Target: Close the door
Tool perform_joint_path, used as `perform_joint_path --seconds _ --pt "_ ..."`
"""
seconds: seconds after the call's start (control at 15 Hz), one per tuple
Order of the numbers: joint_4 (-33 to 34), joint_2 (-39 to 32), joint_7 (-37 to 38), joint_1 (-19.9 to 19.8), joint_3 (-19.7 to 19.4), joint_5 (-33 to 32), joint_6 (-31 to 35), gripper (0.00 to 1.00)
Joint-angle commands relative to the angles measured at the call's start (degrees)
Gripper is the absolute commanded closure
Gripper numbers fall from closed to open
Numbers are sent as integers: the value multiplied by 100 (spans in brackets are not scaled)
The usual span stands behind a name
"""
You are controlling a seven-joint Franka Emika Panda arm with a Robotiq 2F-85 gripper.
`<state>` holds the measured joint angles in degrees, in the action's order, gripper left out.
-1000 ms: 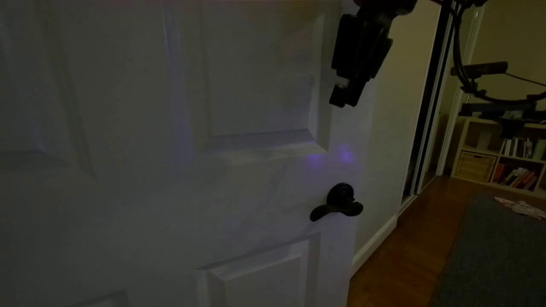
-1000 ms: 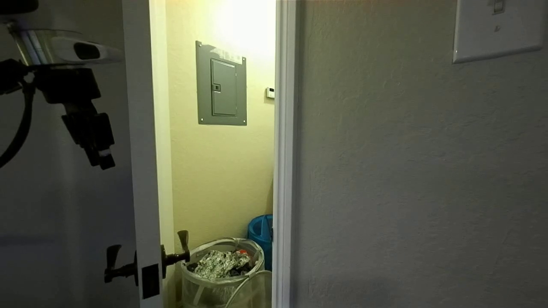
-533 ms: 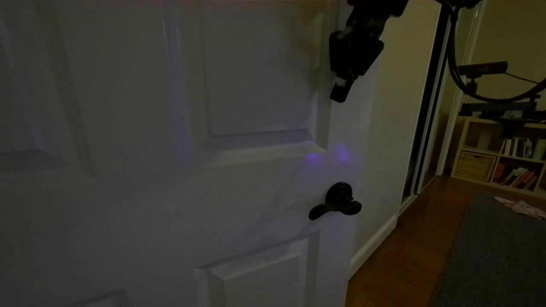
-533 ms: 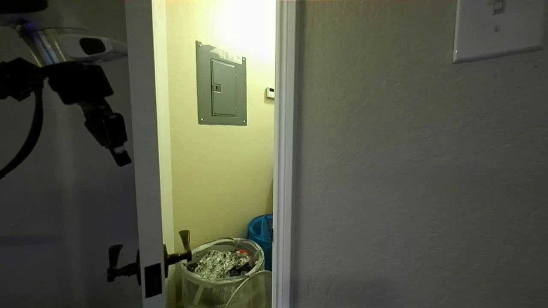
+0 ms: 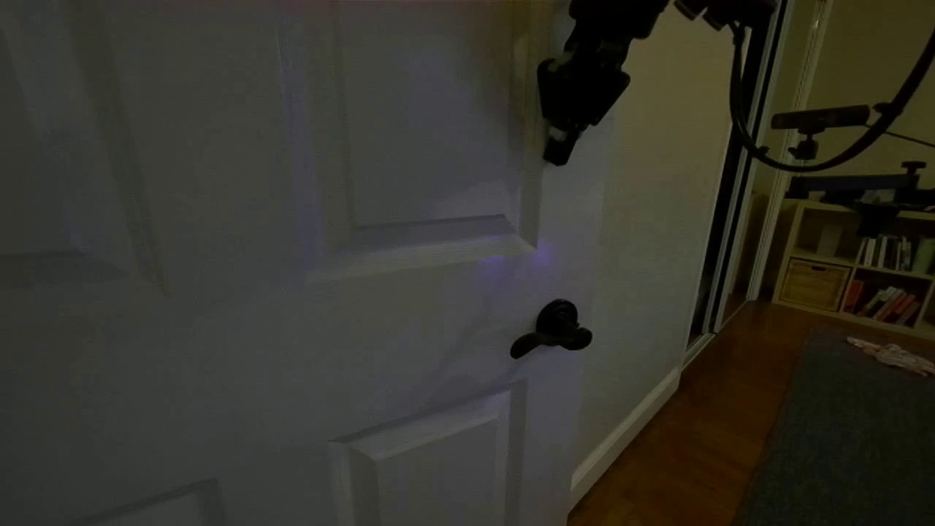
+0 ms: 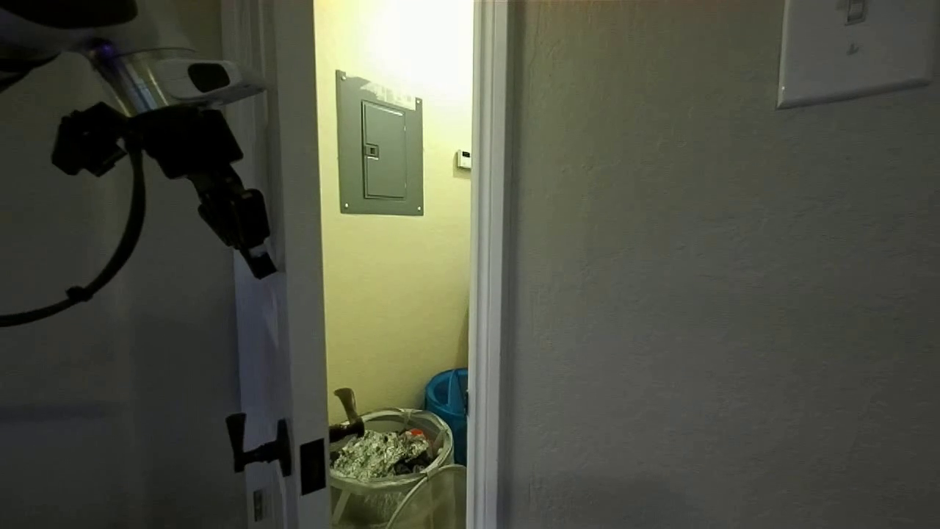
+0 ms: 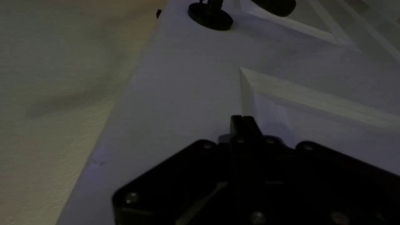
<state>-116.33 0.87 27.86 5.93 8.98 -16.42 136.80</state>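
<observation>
The large white panelled door (image 5: 424,314) stands ajar; an exterior view shows its edge (image 6: 301,257) apart from the white frame (image 6: 488,294). Its black lever handle (image 5: 555,329) also shows in the wrist view (image 7: 211,15), at the top. My gripper (image 5: 556,162) is above the handle at the door's free-edge side; it also shows in an exterior view (image 6: 266,273). In the wrist view the gripper (image 7: 242,117) is shut with nothing between its fingers. The tips are by the corner of a raised panel, at or very close to the door face; exact contact is hard to tell.
Through the gap stand a laundry basket (image 6: 345,481) and a blue bin (image 6: 448,404), with a grey electrical panel (image 6: 382,147) on the wall. A bookshelf (image 5: 796,252) and a dark rug (image 5: 840,438) lie beyond the arm. A loose cable hangs from the arm.
The door has swung towards the frame, and the gap is narrower. My gripper has moved along with it. Its fingertips looked slightly apart a second ago and now show together.
</observation>
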Motion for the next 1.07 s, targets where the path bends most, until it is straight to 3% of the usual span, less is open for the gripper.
perform_joint_path --seconds 0.0,1.0 --pt "554 -470 -28 -33 -179 -187 169 95" --pt "2989 -2310 -751 121 -785 18 181 94"
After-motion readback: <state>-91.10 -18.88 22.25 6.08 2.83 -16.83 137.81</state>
